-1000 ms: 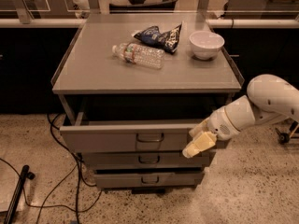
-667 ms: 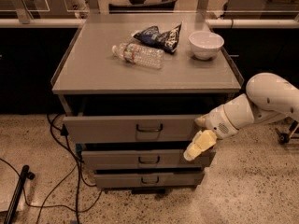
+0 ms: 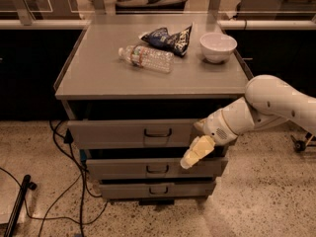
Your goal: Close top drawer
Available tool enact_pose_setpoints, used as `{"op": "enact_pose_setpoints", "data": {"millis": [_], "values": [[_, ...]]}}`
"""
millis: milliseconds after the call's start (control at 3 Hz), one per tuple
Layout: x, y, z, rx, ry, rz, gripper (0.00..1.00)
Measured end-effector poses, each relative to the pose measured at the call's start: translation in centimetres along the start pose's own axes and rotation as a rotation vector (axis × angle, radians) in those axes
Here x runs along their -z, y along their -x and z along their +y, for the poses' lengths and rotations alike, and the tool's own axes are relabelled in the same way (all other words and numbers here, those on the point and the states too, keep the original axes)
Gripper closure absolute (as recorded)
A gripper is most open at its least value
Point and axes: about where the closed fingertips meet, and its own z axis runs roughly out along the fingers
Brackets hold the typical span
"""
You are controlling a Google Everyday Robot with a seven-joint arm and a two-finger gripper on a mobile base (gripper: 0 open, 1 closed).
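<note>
Speckled floor, grey table (image 3: 89, 80): the top drawer (image 3: 113, 133) is seen slightly pulled out, the hand (image 3: 196, 153) set seemingly against its right end, grip state not discernible

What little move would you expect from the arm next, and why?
Probably a push straight inward. The top drawer juts out from the cabinet, a dark gap showing above it, and the gripper sits at the right end of its front panel.
</note>
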Motion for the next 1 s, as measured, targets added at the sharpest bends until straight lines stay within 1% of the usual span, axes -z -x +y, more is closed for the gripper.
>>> {"op": "enact_pose_setpoints", "data": {"millis": [333,667,1000], "values": [[-0.2,-0.6,-0.2,-0.013,-0.001,-0.003,0.00],[-1.4,-0.8,-3.4,-0.012,-0.028,-0.006,0.00],[-1.4,-0.8,-3.4,-0.012,-0.028,-0.006,0.00]]}}
